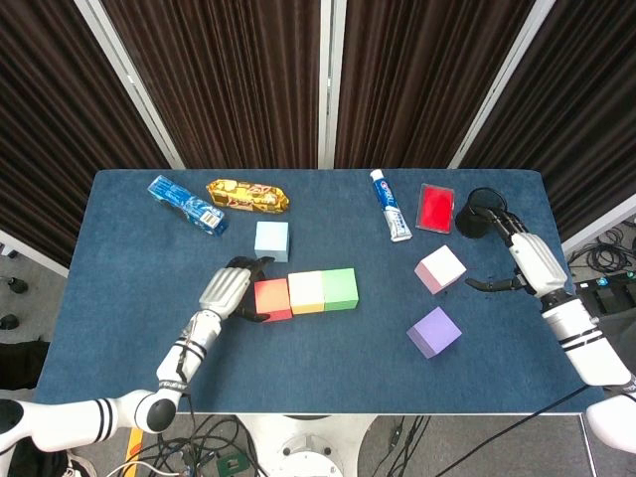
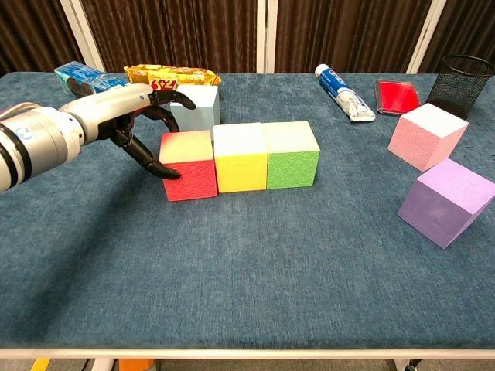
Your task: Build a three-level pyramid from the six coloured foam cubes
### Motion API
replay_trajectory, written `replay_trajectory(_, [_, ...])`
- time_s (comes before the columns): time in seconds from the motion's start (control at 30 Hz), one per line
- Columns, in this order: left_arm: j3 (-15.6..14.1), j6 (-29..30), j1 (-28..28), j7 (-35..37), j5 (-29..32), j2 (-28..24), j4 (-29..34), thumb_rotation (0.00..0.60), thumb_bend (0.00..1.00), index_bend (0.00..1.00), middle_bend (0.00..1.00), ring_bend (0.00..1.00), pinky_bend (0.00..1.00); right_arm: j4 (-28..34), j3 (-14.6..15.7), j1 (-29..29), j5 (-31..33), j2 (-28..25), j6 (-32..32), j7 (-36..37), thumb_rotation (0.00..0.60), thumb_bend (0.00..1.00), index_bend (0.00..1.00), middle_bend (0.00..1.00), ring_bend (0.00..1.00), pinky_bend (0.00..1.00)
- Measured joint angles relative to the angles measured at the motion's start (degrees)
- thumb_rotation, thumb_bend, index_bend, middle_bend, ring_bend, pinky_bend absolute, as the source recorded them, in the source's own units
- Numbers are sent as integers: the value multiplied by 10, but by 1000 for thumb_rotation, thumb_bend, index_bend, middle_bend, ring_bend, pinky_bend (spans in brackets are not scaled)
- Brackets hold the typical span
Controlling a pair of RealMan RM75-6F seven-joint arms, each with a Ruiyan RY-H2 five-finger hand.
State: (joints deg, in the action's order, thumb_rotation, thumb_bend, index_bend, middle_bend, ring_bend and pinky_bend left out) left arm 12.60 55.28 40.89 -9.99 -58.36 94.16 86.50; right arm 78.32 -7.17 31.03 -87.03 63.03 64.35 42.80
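Observation:
Red cube [image 1: 272, 299] [image 2: 188, 165], yellow cube [image 1: 306, 292] [image 2: 240, 157] and green cube [image 1: 340, 288] [image 2: 291, 154] stand in a touching row at mid-table. My left hand [image 1: 227, 290] [image 2: 116, 114] holds its thumb against the red cube's front face, fingers reaching behind it. A light blue cube [image 1: 271, 240] [image 2: 197, 112] sits just behind the red one. Further right lie a pink cube [image 1: 439, 269] [image 2: 427, 135] and a tilted purple cube [image 1: 433, 332] [image 2: 446, 202]. My right hand [image 1: 532, 260] hovers to the right of the pink cube, fingers spread and holding nothing.
Along the back lie a blue packet [image 1: 187, 205], a golden snack bag [image 1: 248, 197], a toothpaste tube [image 1: 391, 205], a red box [image 1: 435, 208] and a black mesh cup [image 1: 480, 213]. The right hand is close to the table's right edge.

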Motion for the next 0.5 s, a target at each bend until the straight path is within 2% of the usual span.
replay_trajectory(0.13, [3, 5, -1, 11, -6, 4, -8, 600, 92, 137, 241, 152, 112, -2, 0, 0, 1, 0, 0, 2, 600, 26, 0, 142, 0, 0])
replay_trajectory(0.4, [4, 7, -1, 16, -9, 11, -16, 600, 92, 137, 239, 140, 112, -7, 1, 0, 0, 2, -1, 5, 600, 26, 0, 141, 0, 0])
replay_trajectory(0.5, [2, 4, -1, 16, -11, 11, -16, 600, 93, 137, 313, 132, 112, -8, 2, 0, 0, 4, -2, 4, 600, 26, 0, 141, 0, 0])
